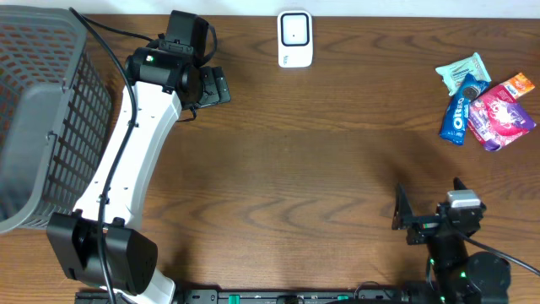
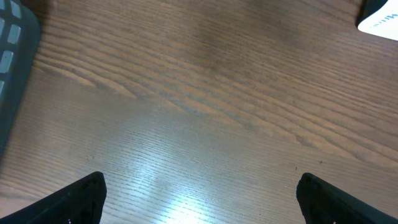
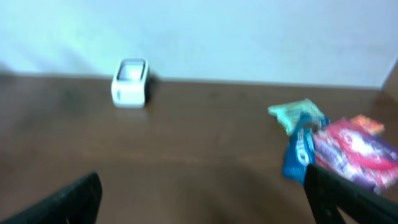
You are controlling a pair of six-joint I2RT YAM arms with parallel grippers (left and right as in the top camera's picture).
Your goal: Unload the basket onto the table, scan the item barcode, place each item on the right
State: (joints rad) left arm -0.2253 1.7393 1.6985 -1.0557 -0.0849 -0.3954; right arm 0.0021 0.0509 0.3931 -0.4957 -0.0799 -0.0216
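Observation:
The white barcode scanner (image 1: 295, 38) stands at the table's far edge; the right wrist view shows it (image 3: 130, 82) against the wall. At the far right lie a few snack packets: a blue cookie pack (image 1: 459, 116), a pink pack (image 1: 499, 118), a teal pack (image 1: 462, 73) and an orange one (image 1: 520, 84). My left gripper (image 1: 215, 86) hovers open over bare wood left of the scanner, with nothing between its fingers (image 2: 200, 190). Near the front right my right gripper (image 1: 429, 201) is open and empty (image 3: 202, 190), facing the blue pack (image 3: 298, 152) and the pink pack (image 3: 354, 155).
A grey mesh basket (image 1: 34, 110) fills the table's left end, and its corner (image 2: 12, 62) shows in the left wrist view. The left arm stretches from the front left up to the far side. A white wall rises behind the scanner.

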